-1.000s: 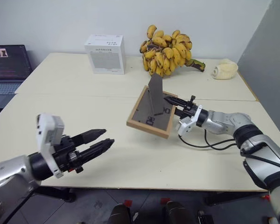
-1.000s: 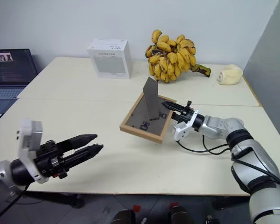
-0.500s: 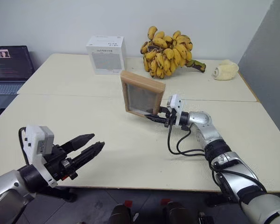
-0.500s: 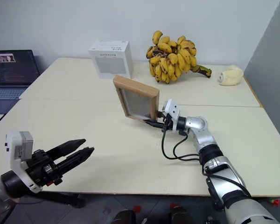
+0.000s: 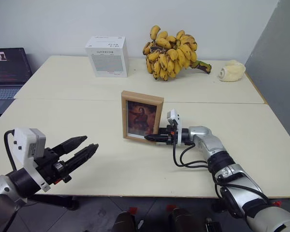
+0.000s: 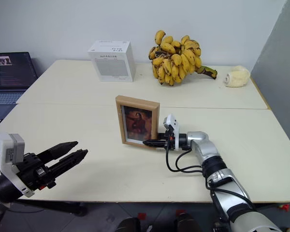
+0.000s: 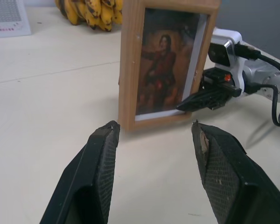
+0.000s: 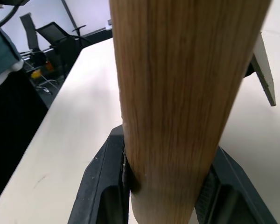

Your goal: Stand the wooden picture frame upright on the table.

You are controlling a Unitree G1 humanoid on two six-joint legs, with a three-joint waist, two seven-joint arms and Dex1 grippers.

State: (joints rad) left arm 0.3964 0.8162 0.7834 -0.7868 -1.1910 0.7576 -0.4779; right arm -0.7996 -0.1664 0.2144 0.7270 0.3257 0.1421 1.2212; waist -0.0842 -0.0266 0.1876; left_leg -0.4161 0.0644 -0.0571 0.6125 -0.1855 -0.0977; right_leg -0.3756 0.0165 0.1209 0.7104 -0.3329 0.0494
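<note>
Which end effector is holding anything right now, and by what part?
The right end effector is shut on the wooden picture frame, at the lower end of its right edge. The left end effector is open, holding nothing.

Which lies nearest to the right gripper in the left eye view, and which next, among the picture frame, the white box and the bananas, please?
1. wooden picture frame, clamped in the right gripper.
2. bananas, behind it at the table's far edge.
3. white box, far-left.

Office, cream table (image 5: pixel 77 82), open laptop (image 5: pixel 7 65), swivel chairs (image 8: pixel 49 44)
</note>
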